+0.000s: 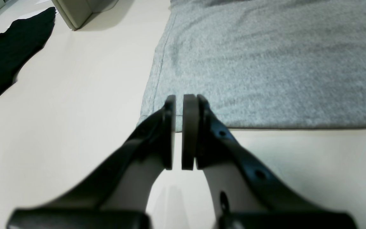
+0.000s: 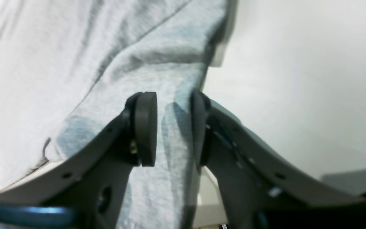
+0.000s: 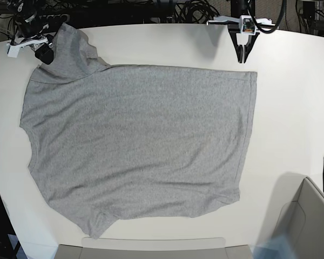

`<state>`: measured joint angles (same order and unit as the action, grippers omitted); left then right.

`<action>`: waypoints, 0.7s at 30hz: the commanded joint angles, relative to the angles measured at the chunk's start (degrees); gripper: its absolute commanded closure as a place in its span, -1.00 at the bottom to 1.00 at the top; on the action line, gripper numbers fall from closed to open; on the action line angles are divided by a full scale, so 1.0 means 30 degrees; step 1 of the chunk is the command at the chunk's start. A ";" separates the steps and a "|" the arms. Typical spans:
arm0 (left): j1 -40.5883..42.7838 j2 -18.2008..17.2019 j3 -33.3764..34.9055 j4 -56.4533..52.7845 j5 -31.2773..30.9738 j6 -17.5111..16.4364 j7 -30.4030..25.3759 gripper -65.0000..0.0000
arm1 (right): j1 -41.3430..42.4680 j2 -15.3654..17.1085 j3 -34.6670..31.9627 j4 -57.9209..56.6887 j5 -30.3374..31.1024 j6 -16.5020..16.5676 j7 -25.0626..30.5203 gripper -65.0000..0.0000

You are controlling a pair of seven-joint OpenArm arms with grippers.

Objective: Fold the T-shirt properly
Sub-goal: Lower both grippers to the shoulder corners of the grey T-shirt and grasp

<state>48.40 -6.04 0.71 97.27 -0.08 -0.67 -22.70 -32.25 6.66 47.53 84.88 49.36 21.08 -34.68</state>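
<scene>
A grey T-shirt (image 3: 135, 140) lies spread flat, plain side up, on a white surface (image 3: 291, 108). The left fingers (image 1: 178, 132) are clenched together with nothing between them, hovering at the shirt's hem corner. The right fingers (image 2: 173, 127) hover part open above the shirt fabric at the sleeve.

Your left gripper (image 1: 179, 132): jaws nearly shut, thin gap, nothing between, pointing low. Your right gripper (image 2: 173, 127): jaws apart, cloth below pads, nothing between.
</scene>
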 commanded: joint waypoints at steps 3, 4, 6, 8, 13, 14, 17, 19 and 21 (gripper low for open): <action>0.0203 -0.0081 -0.0017 0.0322 -0.0077 0.0120 -0.0536 0.83 | -0.0342 0.0023 -0.0062 -0.0177 -0.0909 -0.0507 -0.1291 0.41; 0.0203 -0.0081 -0.0017 0.0322 -0.0077 0.0120 -0.0536 0.83 | -0.0371 -0.0006 -0.0092 -0.0177 -0.0909 -0.0507 -0.1291 0.41; 0.0203 -0.0022 -0.0017 0.0352 -0.0136 0.0120 -0.0536 0.75 | -0.0430 -0.0006 -0.0150 -0.0177 -0.0909 -0.0478 -0.1291 0.41; 0.0144 0.0007 -0.0046 0.0498 -0.0370 0.0120 -0.0507 0.63 | -0.0459 -0.0006 -0.0150 -0.0177 -0.0909 -0.0331 -0.1291 0.41; -0.0705 -0.0110 -0.0222 0.2110 -0.4707 0.0032 0.3302 0.30 | -0.0488 -0.0065 -0.0150 -0.0059 -0.1788 0.0607 -0.1291 0.41; -0.0911 -0.0139 -0.0222 0.2462 -0.5469 -0.0027 0.4445 0.28 | -0.0488 -0.0065 -0.0150 -0.0059 -0.2052 0.0636 -0.1291 0.41; -0.1819 -0.1165 -0.0251 0.3487 -0.7315 -0.0906 0.8343 0.23 | -0.0459 -0.0065 -0.0150 -0.0059 -0.2374 0.0665 -0.1291 0.41; -0.2581 -0.1605 -0.0339 0.3751 -0.9337 -0.1609 1.0511 0.23 | -0.0459 -0.0094 -0.0150 -0.0059 -0.2374 0.0665 -0.1291 0.41; -0.3196 -0.1605 -0.1336 0.3751 -1.1271 -0.1727 1.1859 0.23 | -0.0459 -0.0094 -0.0150 -0.0059 -0.2374 0.0665 -0.1291 0.41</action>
<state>38.44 -10.72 -2.63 107.57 -33.82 -6.04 14.87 -32.56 6.31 47.24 85.03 46.24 24.67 -34.33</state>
